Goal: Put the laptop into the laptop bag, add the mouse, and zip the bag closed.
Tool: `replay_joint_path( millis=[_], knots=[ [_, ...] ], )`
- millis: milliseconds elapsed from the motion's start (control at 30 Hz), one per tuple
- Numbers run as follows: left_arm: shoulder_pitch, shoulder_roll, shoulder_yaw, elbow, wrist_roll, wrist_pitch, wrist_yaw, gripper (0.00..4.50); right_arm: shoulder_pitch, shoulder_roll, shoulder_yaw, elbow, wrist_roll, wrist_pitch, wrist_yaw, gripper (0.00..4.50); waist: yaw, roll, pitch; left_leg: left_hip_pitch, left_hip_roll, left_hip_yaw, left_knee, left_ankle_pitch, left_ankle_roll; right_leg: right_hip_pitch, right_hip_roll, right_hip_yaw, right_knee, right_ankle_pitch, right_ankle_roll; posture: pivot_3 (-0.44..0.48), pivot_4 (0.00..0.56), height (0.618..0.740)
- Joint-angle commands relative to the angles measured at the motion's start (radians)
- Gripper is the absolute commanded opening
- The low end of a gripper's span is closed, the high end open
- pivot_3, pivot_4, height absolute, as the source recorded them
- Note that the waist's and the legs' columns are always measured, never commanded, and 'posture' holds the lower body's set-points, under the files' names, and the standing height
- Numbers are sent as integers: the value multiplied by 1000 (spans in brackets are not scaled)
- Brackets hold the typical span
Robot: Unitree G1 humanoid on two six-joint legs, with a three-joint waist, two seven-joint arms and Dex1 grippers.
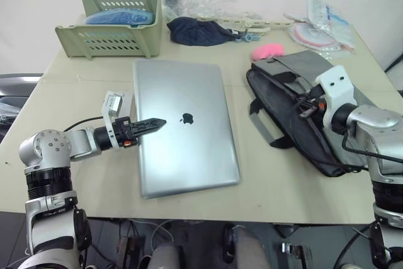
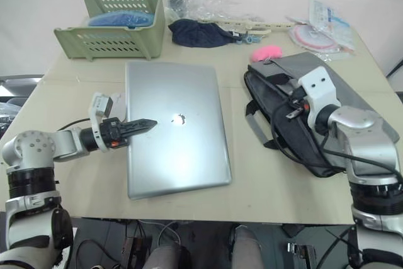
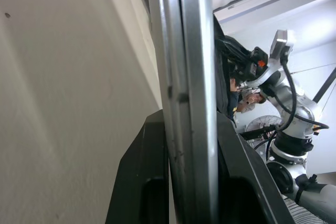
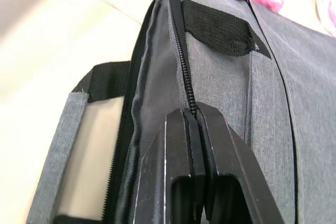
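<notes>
The left gripper's (image 1: 154,123) jaws are pinched on the left edge of the laptop (image 1: 189,149), one black finger above the lid and one beneath the base, as the left wrist view shows the thin silver edge clamped between them. The right gripper's (image 4: 195,116) jaws are pressed together on the upper lip of the bag (image 1: 302,111), nipping the fabric and zipper teeth along its open mouth. The laptop is closed and tilted in the middle of the table (image 1: 75,99), its left edge held up off the surface, logo up. The bag lies on its side just to the laptop's right, apart from it, with its unzipped opening and black handles facing the laptop. The step in hand looks like the insertion: one arm holds the mouth open, the other feeds the laptop in. To do it well, the right gripper should lift the lip high enough to leave a clear gap. The left gripper should slide the laptop sideways, low and level, with its long edge square to the opening so no corner snags the zipper or a handle. An edge grip on smooth metal may slip, so the push should be slow. I cannot make out the mouse with any certainty among the clutter at the far edge of the table.
</notes>
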Motion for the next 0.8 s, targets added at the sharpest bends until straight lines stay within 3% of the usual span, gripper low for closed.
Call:
replay_joint_path(
  millis=[33,267,500,600,700,800],
  knots=[
    [-4,2,5,-56,-18,-20,8,438,-67,-18,-1,-61,24,88,-15,47,-1,0,0,0,0,0,0,0,0,0,0,0,0,0,0,0,150,740],
    [-15,-22,8,-58,-27,-21,20,438,-141,0,23,-136,56,217,-20,47,-1,0,0,0,0,0,0,0,0,0,0,0,0,0,0,0,150,740],
    [-52,-71,35,-65,-51,9,75,438,-120,44,29,-172,64,236,-46,47,-2,0,0,0,0,0,0,0,0,0,0,0,0,0,0,0,150,740],
    [-98,-155,143,-43,-127,71,138,438,-81,56,36,-183,67,224,-53,47,-1,0,0,0,0,0,0,0,0,0,0,0,0,0,0,0,150,740],
    [-102,-199,182,-45,-135,103,188,438,-72,68,34,-186,69,225,-62,47,-5,0,0,0,-1,0,0,0,0,0,0,0,0,0,0,0,150,740],
    [-148,-292,306,39,-142,118,307,438,-78,80,32,-194,74,229,-67,47,-6,0,0,0,-1,1,0,0,0,0,0,0,0,0,0,0,150,740]
  ],
)
